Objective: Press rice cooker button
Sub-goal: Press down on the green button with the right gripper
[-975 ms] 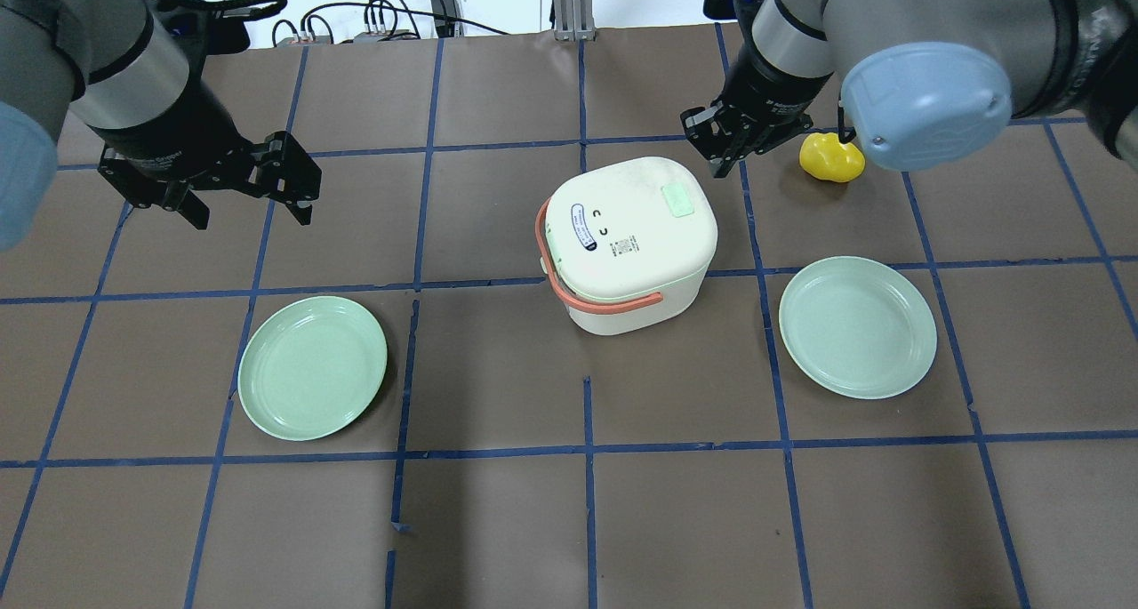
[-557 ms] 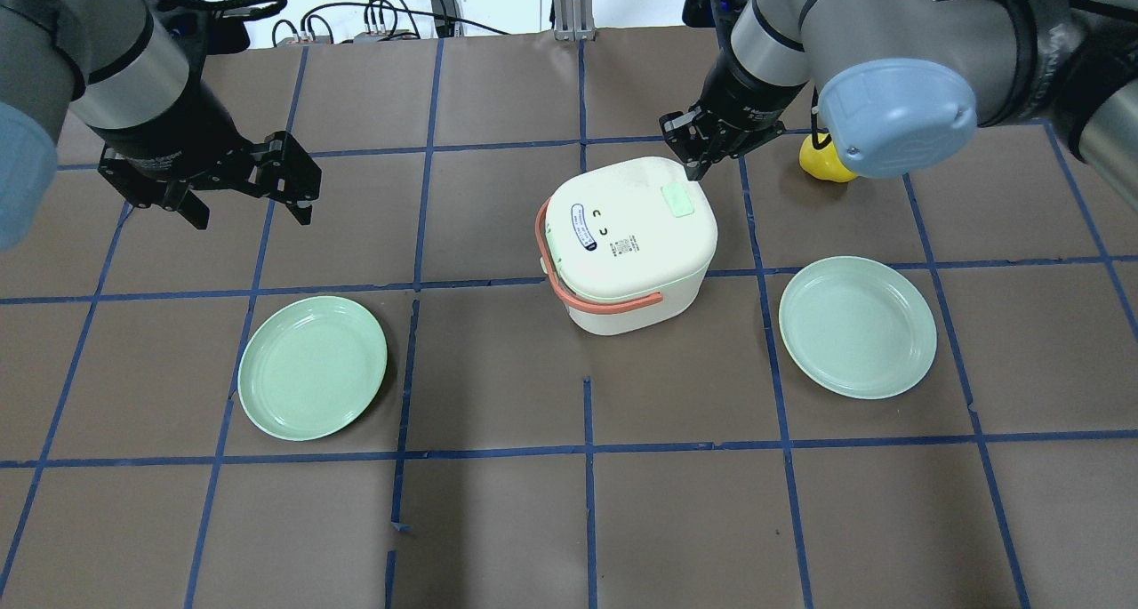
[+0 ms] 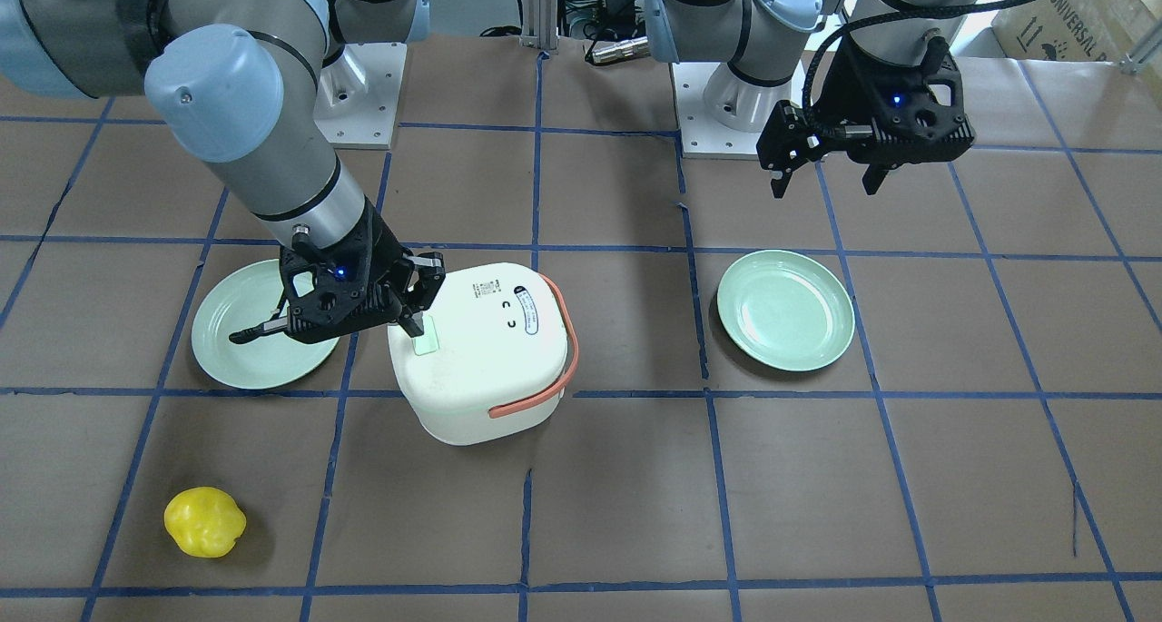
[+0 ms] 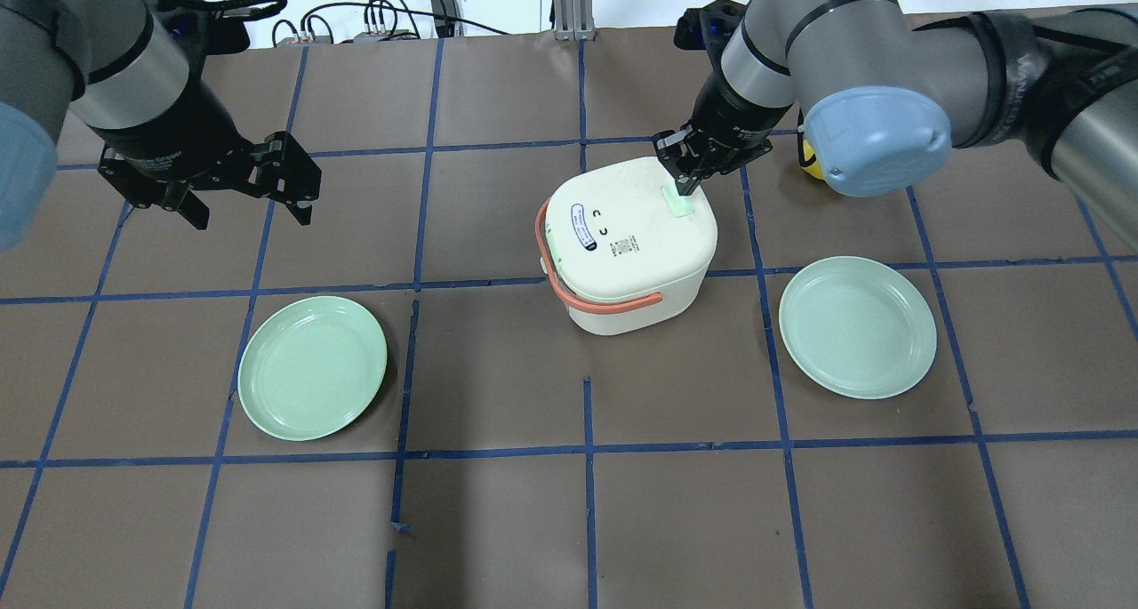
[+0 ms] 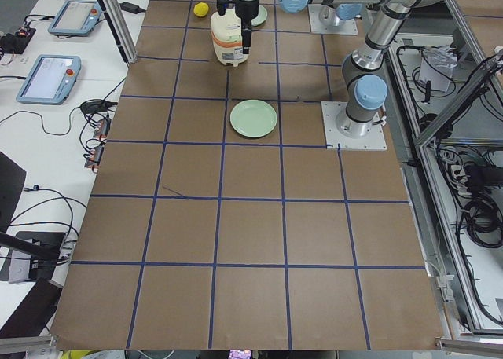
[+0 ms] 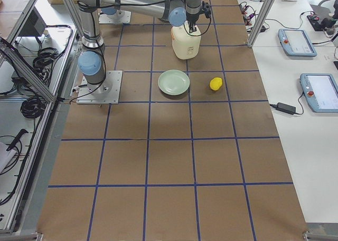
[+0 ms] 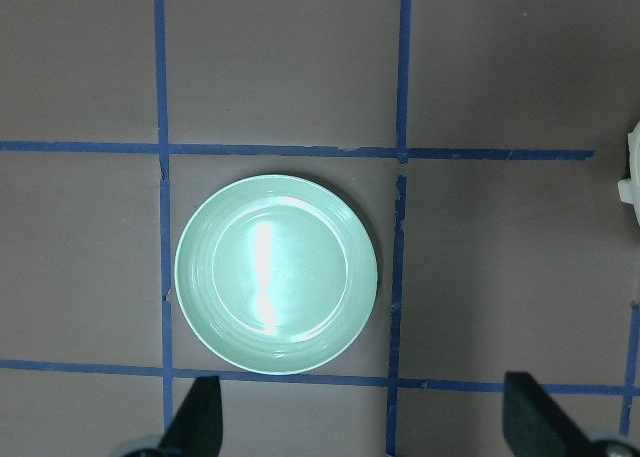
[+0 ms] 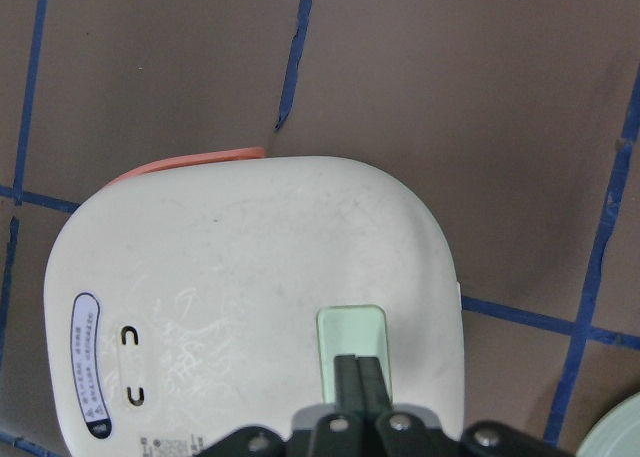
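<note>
Starting nearest the robot, a left plate (image 4: 311,367) and a right plate (image 4: 858,326) lie well apart on the bench (image 4: 498,529). Between them and slightly farther out stands the rice cooker (image 4: 631,244), lid closed, its orange handle (image 4: 613,305) folded down on the near side. The pale green button (image 8: 352,337) sits on the lid's far right part. The right tool (image 8: 358,372), its fingers pressed together into one blunt tip, is at or just above the button's edge; whether they touch cannot be told.

The cooker looks like a rigid, smooth plastic shell, probably light, so a slanted push could slide it. The press likely wants a straight downward push on the button's middle.

Left of the cooker, the left tool (image 4: 247,211) hangs spread wide and empty. Farthest right lies a yellow object (image 3: 204,522).
</note>
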You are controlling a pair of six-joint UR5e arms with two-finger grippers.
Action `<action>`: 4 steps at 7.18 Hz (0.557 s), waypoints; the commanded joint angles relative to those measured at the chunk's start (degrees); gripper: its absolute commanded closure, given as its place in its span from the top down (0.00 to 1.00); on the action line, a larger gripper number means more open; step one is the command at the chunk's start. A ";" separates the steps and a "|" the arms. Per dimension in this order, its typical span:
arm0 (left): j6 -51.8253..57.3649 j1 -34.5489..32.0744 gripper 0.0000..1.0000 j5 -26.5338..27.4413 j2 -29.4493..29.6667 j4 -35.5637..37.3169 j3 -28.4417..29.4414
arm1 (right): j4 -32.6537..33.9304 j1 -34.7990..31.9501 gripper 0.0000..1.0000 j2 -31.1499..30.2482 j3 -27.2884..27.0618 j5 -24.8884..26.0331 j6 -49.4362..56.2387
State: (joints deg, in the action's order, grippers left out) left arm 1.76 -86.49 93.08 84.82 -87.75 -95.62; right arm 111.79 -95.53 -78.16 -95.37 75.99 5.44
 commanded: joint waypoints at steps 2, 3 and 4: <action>0.00 0.00 1.00 0.00 0.00 0.04 0.00 | 0.19 -0.09 0.09 0.12 -0.43 -1.63 0.01; 0.00 0.00 1.00 0.00 0.00 0.04 0.00 | 0.19 -0.09 0.09 0.20 -0.52 -1.63 0.09; 0.00 0.00 1.00 0.00 0.00 0.04 0.00 | 0.19 -0.09 0.09 0.21 -0.69 -1.63 0.09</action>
State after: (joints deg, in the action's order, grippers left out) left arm 1.76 -86.49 93.08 84.81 -87.72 -95.62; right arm 111.97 -95.62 -78.01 -95.89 74.42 5.51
